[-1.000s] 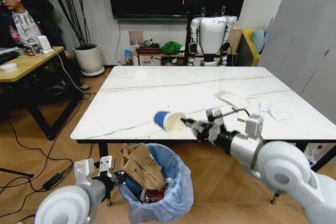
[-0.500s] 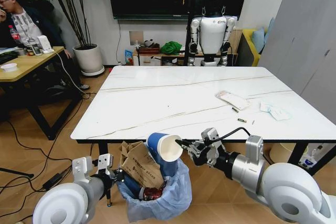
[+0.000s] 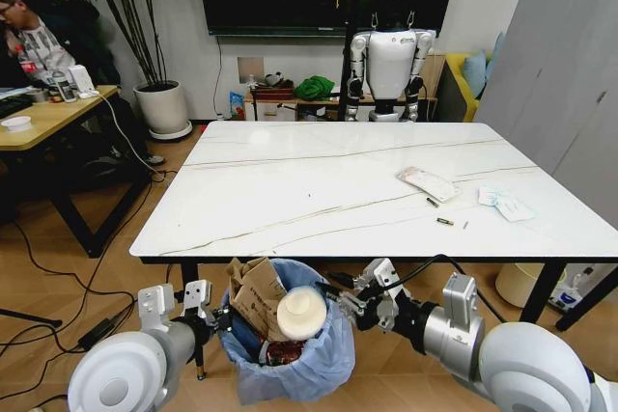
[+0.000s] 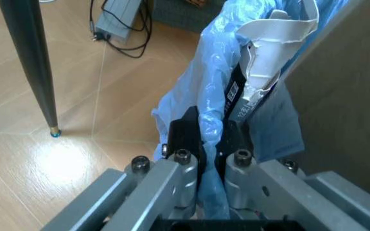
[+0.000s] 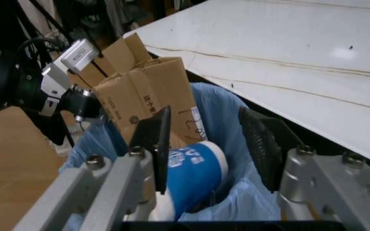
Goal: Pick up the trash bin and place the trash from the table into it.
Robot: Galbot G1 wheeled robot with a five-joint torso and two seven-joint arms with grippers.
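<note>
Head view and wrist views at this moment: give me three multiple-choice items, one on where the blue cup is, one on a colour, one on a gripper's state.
1. Where is the blue paper cup?
A. on the table
B. in the trash bin
C. on the floor

2. What colour is the bag lining the trash bin?
A. light blue
B. black
C. red

3. What state is the right gripper in?
A. shut on the cup
B. shut on a wrapper
C. open

Answers:
1 B, the cup lies inside the bin beside the cardboard box, below the table edge.
2 A, the crinkled liner is light blue.
3 C, its jaws stand apart above the cup; the left gripper pinches the bag's rim.
</note>
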